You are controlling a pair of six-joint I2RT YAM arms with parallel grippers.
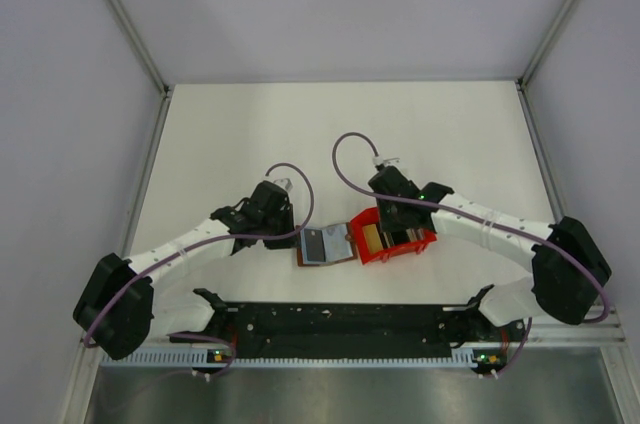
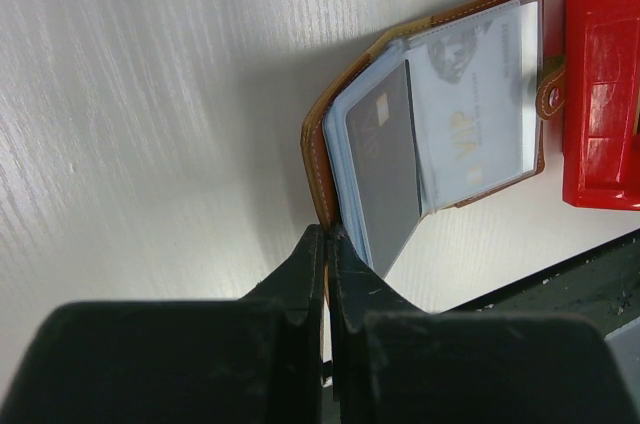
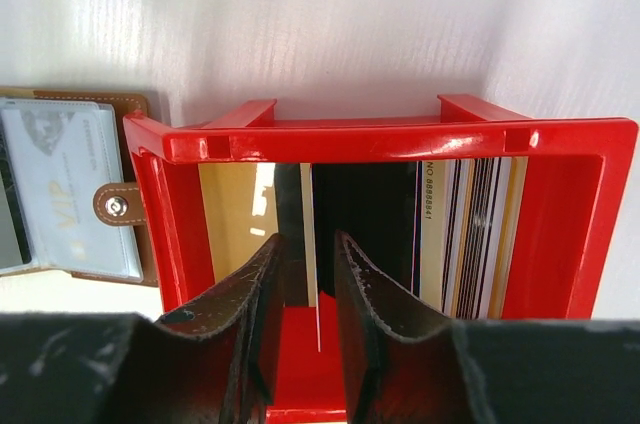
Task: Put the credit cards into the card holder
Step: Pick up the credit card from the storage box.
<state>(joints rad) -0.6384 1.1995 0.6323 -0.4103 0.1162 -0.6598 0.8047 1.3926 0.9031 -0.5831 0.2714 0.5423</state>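
Observation:
The brown card holder [image 1: 325, 244] lies open on the table. A dark grey card [image 2: 385, 164] sits in its left clear sleeve and a pale "VIP" card [image 2: 475, 114] in the right one. My left gripper [image 2: 328, 234] is shut on the holder's left leather edge. Right of it stands a red box [image 1: 395, 239] with several credit cards upright inside: a yellow one [image 3: 235, 224], a black one [image 3: 365, 214] and striped ones [image 3: 480, 234]. My right gripper [image 3: 308, 239] reaches into the box, fingers slightly apart. A thin card edge [image 3: 318, 309] stands between them, untouched.
The red box's rim [image 3: 380, 139] encloses my right fingers on both sides. The holder's snap tab [image 3: 117, 206] lies against the box's left wall. The black base rail [image 1: 340, 324] runs along the near edge, in front of the holder.

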